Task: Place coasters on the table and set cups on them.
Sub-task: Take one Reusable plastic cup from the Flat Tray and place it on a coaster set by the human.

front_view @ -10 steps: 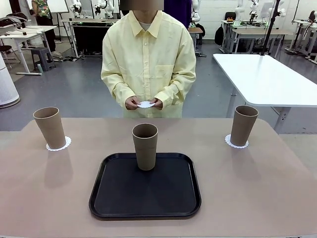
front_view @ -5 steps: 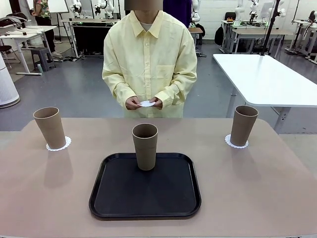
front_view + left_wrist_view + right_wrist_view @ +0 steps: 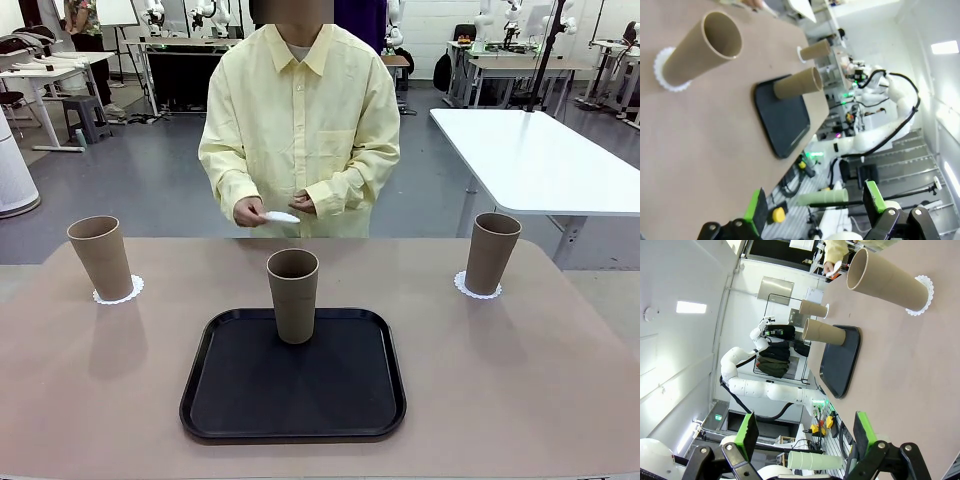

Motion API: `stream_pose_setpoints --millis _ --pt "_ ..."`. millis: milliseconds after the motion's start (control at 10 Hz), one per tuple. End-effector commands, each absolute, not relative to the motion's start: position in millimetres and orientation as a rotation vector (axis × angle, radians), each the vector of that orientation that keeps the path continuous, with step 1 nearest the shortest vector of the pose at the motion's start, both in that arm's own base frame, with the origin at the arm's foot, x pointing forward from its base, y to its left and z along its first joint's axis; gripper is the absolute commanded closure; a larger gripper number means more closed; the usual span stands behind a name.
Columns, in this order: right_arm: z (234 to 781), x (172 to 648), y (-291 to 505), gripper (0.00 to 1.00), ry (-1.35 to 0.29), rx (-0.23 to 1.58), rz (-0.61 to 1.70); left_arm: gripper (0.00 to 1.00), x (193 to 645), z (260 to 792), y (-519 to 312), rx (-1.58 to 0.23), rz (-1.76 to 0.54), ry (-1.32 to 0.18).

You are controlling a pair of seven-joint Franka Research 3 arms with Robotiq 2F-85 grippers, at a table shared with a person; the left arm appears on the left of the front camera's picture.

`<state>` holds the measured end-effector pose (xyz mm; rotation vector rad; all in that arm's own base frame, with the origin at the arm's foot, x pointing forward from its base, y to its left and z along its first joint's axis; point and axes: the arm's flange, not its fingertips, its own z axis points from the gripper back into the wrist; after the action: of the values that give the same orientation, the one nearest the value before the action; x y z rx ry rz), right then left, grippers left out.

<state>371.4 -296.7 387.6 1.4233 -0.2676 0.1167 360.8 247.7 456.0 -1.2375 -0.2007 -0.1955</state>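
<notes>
Across the beige worktop (image 3: 520,380), three grey-brown cups are standing upright and well apart. Left cup (image 3: 100,257) is sitting on the left coaster (image 3: 118,293) toward the robot's left edge, with the lacy rim peeking out around its base. Right cup (image 3: 492,252) is sitting the same way on the right coaster (image 3: 476,291) toward the robot's right edge. Middle cup (image 3: 293,295) is standing between them on the black tray (image 3: 300,395), at the tray's far side, its base resting on the tray's dark surface. Tray is lying at the middle of the worktop, nearer the robot's side. Person in a pale yellow shirt (image 3: 300,120) is standing at the far side, holding a third coaster (image 3: 282,217) at waist height beyond the worktop's far edge. Hand (image 3: 248,212) on the picture's left is pinching it; other hand (image 3: 303,205) is hovering just beside it, and contact cannot be told. White table (image 3: 540,160) is standing behind, off to the right. Left gripper (image 3: 815,207), seen in the left wrist view, is hanging off the side of the worktop with its fingers spread wide and nothing between the green pads. Right gripper (image 3: 805,432), seen in the right wrist view, is likewise hanging beside the worktop, fingers spread wide and gripping nothing.
</notes>
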Motion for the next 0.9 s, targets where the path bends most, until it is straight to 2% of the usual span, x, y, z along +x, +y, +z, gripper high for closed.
stream_pose_setpoints --millis 0,800 --pt "388.5 371.9 -296.8 0.00 -0.258 1.417 0.102 0.00 360.1 456.7 249.1 -1.240 -0.184 -0.198" --pt "388.5 371.9 -296.8 0.00 -0.258 1.417 0.102 0.00 360.1 456.7 249.1 -1.240 -0.184 -0.198"
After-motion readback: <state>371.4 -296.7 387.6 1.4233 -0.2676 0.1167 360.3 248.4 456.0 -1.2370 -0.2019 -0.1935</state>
